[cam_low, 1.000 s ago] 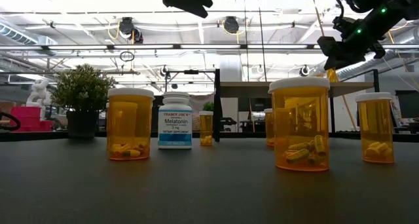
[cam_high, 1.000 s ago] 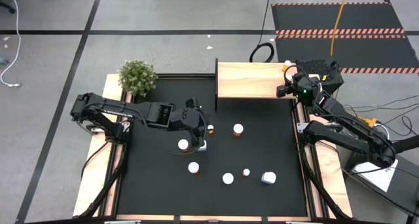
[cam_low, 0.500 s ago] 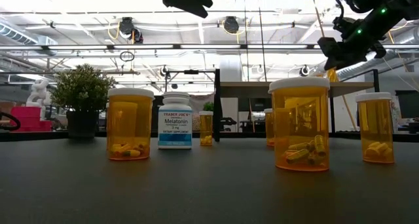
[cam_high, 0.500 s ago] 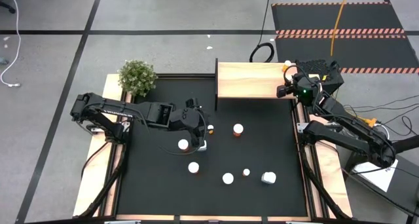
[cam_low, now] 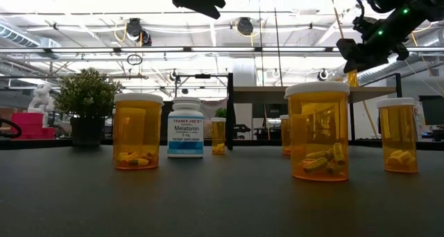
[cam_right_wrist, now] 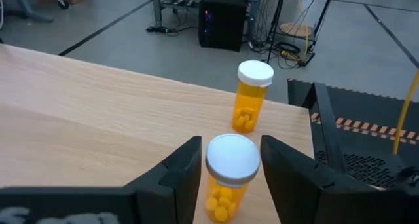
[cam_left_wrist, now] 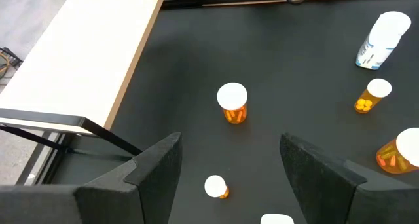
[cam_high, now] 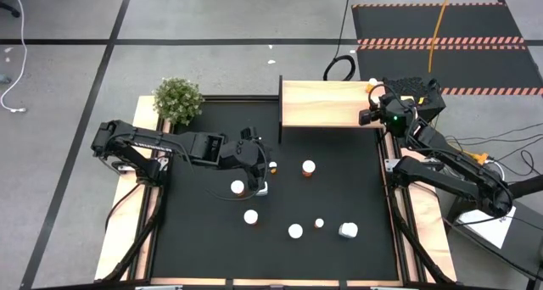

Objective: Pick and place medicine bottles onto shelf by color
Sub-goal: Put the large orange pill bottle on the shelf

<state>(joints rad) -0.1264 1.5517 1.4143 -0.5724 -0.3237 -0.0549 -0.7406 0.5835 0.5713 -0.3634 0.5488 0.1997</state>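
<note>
Bottles of this kind we judge light, stiff and a little slick: thin plastic, part full of pills, with a ribbed white cap. We would take one across its round body just under the cap, since a grip at the cap edge could slip.

Our right claw [cam_right_wrist: 229, 168] sits over the 3 o'clock end of the shelf [cam_high: 327, 103], its fingers close on both sides of an orange bottle [cam_right_wrist: 229, 175]. It appears to hold that bottle, though we cannot see whether the base is resting on the wood. This bottle stands upright, cap up, long axis vertical. A second orange bottle [cam_right_wrist: 251, 96] stands upright on the shelf just beyond it, apart from it.

Our left claw [cam_left_wrist: 226, 168] hangs wide and empty above the middle of the bench [cam_high: 212, 239] (nothing lies between its fingers). Below it the loose bottles are scattered toward 6 o'clock from the shelf, all upright on the mat as far as we can tell: orange ones such as [cam_high: 309, 167] and [cam_high: 294, 231], and a white one [cam_left_wrist: 382, 40] with a bluish label. In the low view the white bottle [cam_low: 185, 128] stands straight too.
</note>
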